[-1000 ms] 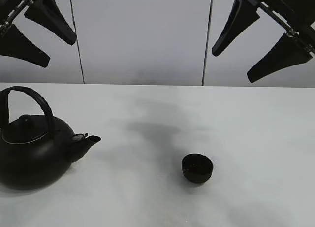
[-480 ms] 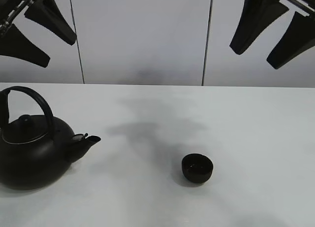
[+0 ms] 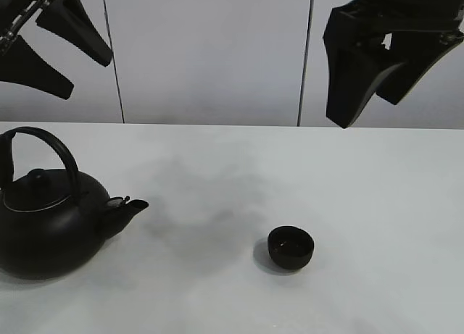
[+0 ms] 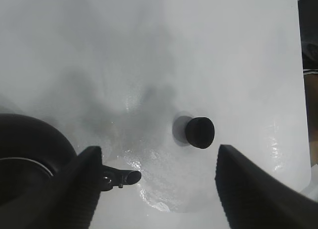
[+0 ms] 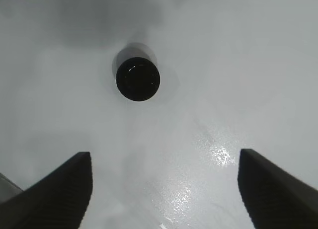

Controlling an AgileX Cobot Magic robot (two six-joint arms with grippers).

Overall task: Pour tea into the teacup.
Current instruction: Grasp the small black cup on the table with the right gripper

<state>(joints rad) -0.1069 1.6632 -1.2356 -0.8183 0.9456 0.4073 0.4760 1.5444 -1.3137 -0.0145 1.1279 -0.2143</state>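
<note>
The small black teacup (image 3: 291, 247) stands upright on the white table, right of centre; it also shows in the left wrist view (image 4: 199, 132) and the right wrist view (image 5: 138, 79). The big black teapot (image 3: 45, 216) with arched handle sits at the left, spout (image 3: 127, 207) pointing right toward the cup. My left gripper (image 3: 54, 44) hangs open high above the teapot. My right gripper (image 3: 377, 77) is open, high above and to the right of the cup. No tea stream is visible; a faint glint shows inside the cup.
The white table (image 3: 232, 174) ends at a grey panelled wall (image 3: 210, 51) behind. In the left wrist view the table's edge (image 4: 303, 114) lies beyond the cup.
My right gripper has swung from the top right corner inward and lower, turning its fingers. The left gripper, teapot and teacup have not moved.
</note>
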